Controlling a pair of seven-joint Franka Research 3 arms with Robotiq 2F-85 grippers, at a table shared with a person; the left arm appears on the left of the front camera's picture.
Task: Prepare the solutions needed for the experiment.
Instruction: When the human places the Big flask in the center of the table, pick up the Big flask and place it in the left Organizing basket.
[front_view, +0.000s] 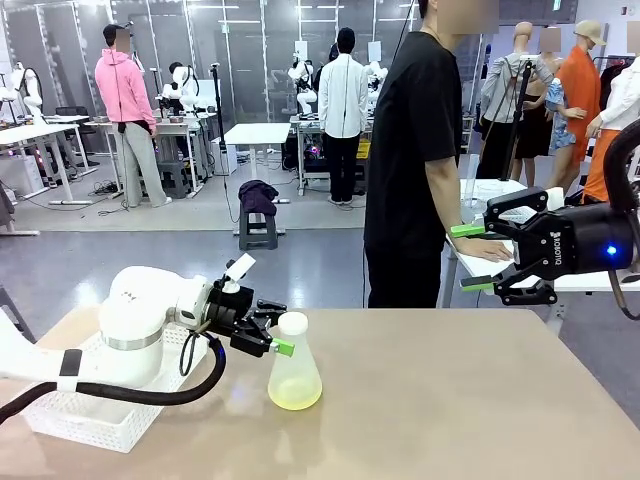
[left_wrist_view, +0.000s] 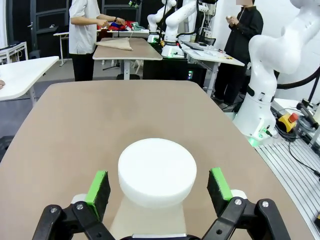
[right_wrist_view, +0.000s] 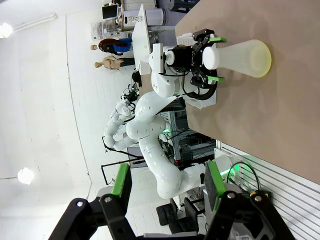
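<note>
Pale yellow-green solutions (front_view: 295, 397) in a frosted white flask (front_view: 294, 368) (white cap (left_wrist_view: 157, 171)) on a tan table (front_view: 450, 400).

Even, bright indoor light is cast from overhead. Round lamps glare at the left edge of the right wrist view. Soft shadows are thrown; edges are bowed by wide-angle distortion.

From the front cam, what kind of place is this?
Likely a robot lab in an open hall: other white arms at far tables, and a flask with yellow liquid on our table.
</note>
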